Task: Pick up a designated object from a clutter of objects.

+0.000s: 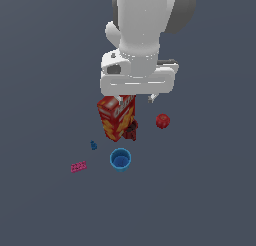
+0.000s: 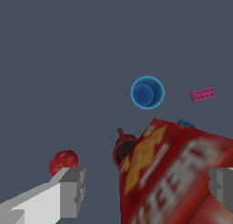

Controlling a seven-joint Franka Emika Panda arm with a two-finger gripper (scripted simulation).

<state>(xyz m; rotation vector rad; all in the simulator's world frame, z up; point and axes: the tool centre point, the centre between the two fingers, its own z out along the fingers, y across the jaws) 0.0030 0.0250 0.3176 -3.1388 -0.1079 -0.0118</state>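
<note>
1. My end effector (image 2: 146,189) hangs released, its two fingers (image 2: 68,191) spread wide and holding nothing. It sits high above the clutter, directly over the box (image 1: 116,117).
2. I judge this the approach step: nothing is grasped, and I am not yet over my target.
3. The box stands tall right beneath me, its top rising between my fingers in the wrist view. The mug (image 2: 124,150) is tucked against its side, touching or nearly so.
4. The red fruit (image 1: 162,121) lies just off the box, toward the exterior view's right, on its own.
5. The cup (image 1: 120,159) stands upright and open beyond the box, with the blue brick (image 1: 93,145) near it, toward the exterior view's left.
6. Farthest out lies the pink brick (image 1: 78,166), flat on the table (image 1: 200,200), well apart from the box and clear of the cup. That is the piece I want.
7. The next move, as I judge it, calls for travelling sideways past the box and cup before descending, then a low, narrow pinch across the brick's short sides. It is thin, so the fingers must come nearly to the table.
8. The table is a plain, even dark grey with no edge visible; no walls or room features show.
</note>
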